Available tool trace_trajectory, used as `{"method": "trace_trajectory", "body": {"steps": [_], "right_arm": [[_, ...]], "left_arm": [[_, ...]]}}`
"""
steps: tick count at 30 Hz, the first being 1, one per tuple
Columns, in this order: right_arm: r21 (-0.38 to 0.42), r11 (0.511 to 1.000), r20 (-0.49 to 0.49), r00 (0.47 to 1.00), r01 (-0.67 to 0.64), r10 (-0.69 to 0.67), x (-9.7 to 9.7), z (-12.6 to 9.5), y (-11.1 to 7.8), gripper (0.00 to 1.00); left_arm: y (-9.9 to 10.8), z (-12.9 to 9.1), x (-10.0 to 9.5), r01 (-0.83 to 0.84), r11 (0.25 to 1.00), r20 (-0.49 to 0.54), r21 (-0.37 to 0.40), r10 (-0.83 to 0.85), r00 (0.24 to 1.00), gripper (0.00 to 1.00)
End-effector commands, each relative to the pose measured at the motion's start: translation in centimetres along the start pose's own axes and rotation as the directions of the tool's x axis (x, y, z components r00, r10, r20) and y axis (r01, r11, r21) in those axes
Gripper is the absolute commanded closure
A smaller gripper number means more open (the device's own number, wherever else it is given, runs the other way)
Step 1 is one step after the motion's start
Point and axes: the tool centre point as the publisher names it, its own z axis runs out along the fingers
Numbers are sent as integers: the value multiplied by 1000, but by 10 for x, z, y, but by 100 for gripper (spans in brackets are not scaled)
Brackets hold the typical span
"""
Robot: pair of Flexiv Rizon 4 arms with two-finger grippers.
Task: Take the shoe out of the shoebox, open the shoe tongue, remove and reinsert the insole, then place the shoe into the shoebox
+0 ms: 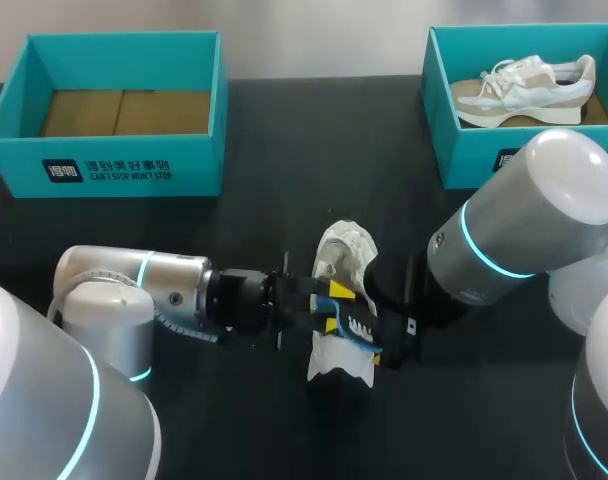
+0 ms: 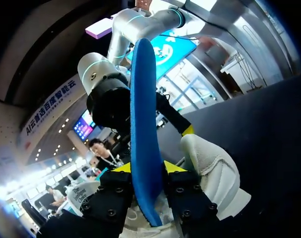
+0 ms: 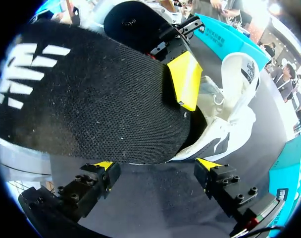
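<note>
Two teal boxes stand along the far edge of a black surface (image 1: 284,140). The left box (image 1: 134,165), at the far left corner, shows only its brown card floor. The right box (image 1: 464,150), at the far right corner, holds a second shoe (image 1: 524,88), white and tan.

A white shoe (image 1: 346,248) lies near the middle of the surface, closer to the near edge, running from far to near. It sits between the two sets of fingers.

The left fingers (image 2: 122,168) come in from the left side and pinch the insole (image 1: 358,320). One yellow tip presses on each face of it, the blue underside and the black mesh top with white markings. The insole is held over the near half of the shoe. Whether its end is tucked inside the shoe's opening cannot be told.

The right fingers (image 3: 103,167) come in from the right side and sit just beside the shoe. They are spread wide, with their yellow tips well apart and gripping nothing. The insole's black face and the shoe's white upper lie ahead of them.
</note>
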Motion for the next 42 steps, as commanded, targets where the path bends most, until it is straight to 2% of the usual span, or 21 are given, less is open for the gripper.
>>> {"method": "trace_trajectory", "body": {"steps": [1, 2, 3, 14, 25, 38, 42], "right_arm": [[0, 1000, 2, 1000, -1, 1, 1, 1, 0, 0], [0, 1000, 2, 1000, -1, 1, 1, 1, 0, 0], [0, 1000, 2, 1000, -1, 1, 1, 1, 0, 0], [0, 1000, 2, 1000, -1, 1, 1, 1, 0, 0], [0, 1000, 2, 1000, -1, 1, 1, 1, 0, 0], [0, 1000, 2, 1000, -1, 1, 1, 1, 0, 0], [0, 1000, 2, 1000, -1, 1, 1, 1, 0, 0]], "left_arm": [[-6, -5, 1, -12, 1000, -17, -6, 12, 1000, 86], [-6, -5, 2, -23, 1000, -21, -10, 23, 1000, 98], [-5, -6, 4, -29, 1000, -26, -5, 28, 999, 100], [25, -5, 12, -113, 994, -81, -5, 112, 990, 100], [59, 5, 7, -97, 990, -111, -106, 85, 990, 100], [40, -4, 8, -78, 993, -82, -92, 71, 994, 100], [36, -3, 7, -77, 993, -77, -90, 70, 995, 90]]}}
